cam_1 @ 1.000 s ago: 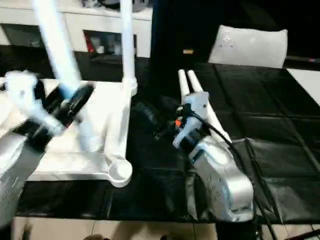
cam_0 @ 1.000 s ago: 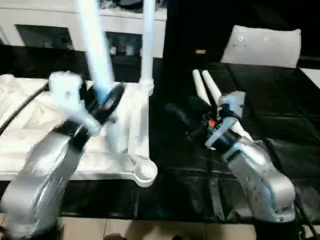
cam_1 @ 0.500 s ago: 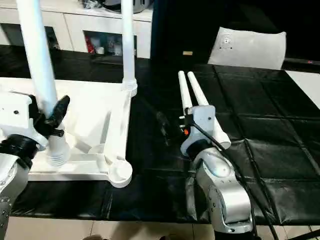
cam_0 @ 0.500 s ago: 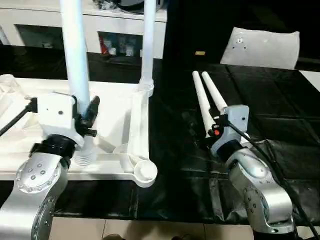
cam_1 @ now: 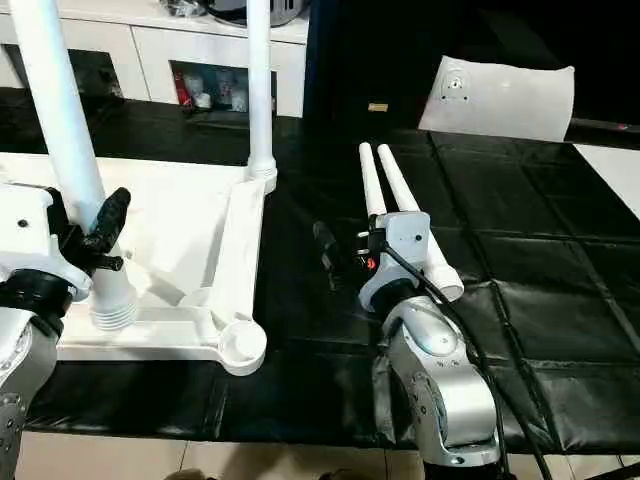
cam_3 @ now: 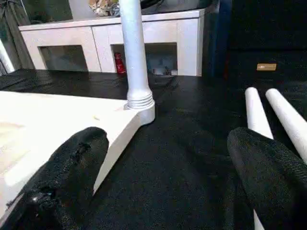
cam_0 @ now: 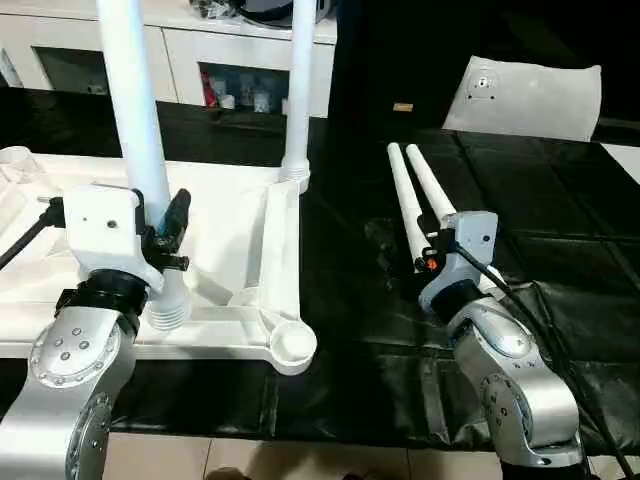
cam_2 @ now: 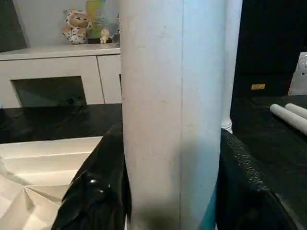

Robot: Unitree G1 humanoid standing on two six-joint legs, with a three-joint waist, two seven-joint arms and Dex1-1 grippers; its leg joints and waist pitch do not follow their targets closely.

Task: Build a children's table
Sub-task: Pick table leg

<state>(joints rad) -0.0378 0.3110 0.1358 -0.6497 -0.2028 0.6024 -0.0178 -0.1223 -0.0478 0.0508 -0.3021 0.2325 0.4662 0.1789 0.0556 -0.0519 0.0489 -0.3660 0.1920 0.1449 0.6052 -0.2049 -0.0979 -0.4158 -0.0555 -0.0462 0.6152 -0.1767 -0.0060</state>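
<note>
The white table top lies upside down on the black mat, ribs facing up. One white leg stands upright in its far right corner socket. My left gripper is shut on a second leg, holding it nearly upright. That leg's ribbed end rests at the front rail, left of the open near right corner socket. Two loose legs lie side by side on the mat. My right gripper hovers open just left of them, its fingers wide apart and holding nothing.
A white cabinet with dark openings runs along the back. A white cushion-like bag sits at the far right of the black mat. The mat's front edge drops to a light floor.
My left arm has swung the held leg from a tilt to nearly upright, then a little to the left. My right arm has pulled back slightly and settled beside the loose legs.
</note>
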